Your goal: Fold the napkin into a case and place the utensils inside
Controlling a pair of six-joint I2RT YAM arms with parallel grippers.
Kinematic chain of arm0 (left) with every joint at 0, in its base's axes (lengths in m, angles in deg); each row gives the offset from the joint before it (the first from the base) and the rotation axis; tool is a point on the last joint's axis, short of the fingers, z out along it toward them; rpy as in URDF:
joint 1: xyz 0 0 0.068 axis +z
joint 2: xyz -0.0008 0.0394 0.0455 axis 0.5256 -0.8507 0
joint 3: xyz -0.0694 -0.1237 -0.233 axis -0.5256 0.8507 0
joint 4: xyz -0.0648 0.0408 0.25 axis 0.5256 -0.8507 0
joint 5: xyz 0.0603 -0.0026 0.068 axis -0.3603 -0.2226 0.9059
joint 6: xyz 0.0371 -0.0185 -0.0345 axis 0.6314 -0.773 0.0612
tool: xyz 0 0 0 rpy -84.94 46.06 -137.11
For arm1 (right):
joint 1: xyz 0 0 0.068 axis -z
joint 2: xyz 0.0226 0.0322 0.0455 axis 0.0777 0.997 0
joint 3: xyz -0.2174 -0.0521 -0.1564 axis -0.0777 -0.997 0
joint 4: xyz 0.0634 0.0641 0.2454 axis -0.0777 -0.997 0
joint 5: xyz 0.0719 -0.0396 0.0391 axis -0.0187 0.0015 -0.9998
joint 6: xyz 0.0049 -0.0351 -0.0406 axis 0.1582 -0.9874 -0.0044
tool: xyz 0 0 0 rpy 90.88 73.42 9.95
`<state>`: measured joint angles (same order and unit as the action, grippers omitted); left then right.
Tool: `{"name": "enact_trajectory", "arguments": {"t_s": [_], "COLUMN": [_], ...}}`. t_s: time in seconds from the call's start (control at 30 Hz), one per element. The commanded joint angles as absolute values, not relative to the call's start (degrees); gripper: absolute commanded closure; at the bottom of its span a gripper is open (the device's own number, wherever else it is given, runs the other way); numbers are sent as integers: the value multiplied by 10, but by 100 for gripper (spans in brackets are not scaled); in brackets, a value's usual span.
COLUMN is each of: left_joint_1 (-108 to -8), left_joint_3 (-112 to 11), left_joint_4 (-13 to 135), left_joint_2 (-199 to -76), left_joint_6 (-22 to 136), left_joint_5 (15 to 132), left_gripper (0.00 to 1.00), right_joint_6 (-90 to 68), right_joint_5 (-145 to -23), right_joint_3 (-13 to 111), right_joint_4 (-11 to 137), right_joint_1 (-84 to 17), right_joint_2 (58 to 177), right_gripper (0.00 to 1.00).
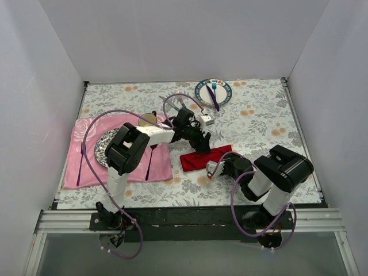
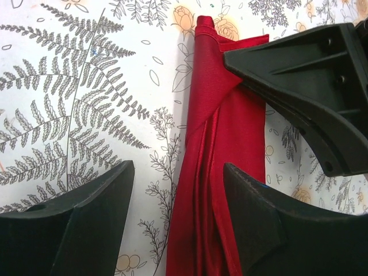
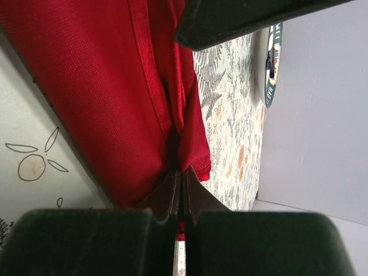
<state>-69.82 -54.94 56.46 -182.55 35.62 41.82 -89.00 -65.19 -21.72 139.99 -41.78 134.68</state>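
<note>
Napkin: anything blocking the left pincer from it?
Nothing visible. The left pincer hangs open directly over the napkin, with bare red cloth showing between its fingers. The right pincer is shut on one edge of the napkin.

The napkin [image 1: 206, 158] is found mid-worktop [image 1: 259, 126], stretched left to right. Well to its left the placemat [image 1: 80, 164] is spread, and a plate [image 1: 102, 150] is set on it. Behind, near the back edge, a second plate [image 1: 224, 98] is placed, with cutlery [image 1: 214, 95] laid on it. The napkin is straddled by the left pincer [image 2: 178, 167], fingers parted either side, while its near edge is pinched in the right pincer [image 3: 181, 187].
</note>
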Motion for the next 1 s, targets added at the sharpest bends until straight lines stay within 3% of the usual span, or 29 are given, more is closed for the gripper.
{"name": "enact_trajectory", "arguments": {"t_s": [0.0,0.2,0.53,0.63,0.8,0.97], "left_joint_1": [-706,-712,-727,-728,-723,-709], "left_joint_3": [-551,-541,-513,-507,-503,-498], "left_joint_4": [542,548,553,554,553,548], "left_joint_2": [-1820,-1813,-1807,-1812,-1820,-1821], "left_joint_6": [407,424,467,462,439,424], "left_joint_5": [412,391,428,450,451,435], "left_gripper": [37,36,46,57,83,91], "right_joint_6": [-886,-879,-838,-824,-828,-844], "right_joint_5": [-654,-653,-635,-629,-639,-650], "right_joint_3": [-205,-196,-152,-138,-148,-158], "right_joint_4": [1453,1431,1317,1282,1272,1268], "right_joint_1": [-421,-421,-421,-421,-422,-422], "right_joint_2": [1348,1342,1313,1302,1283,1269], "right_gripper": [99,99,99,99,99,99]}}
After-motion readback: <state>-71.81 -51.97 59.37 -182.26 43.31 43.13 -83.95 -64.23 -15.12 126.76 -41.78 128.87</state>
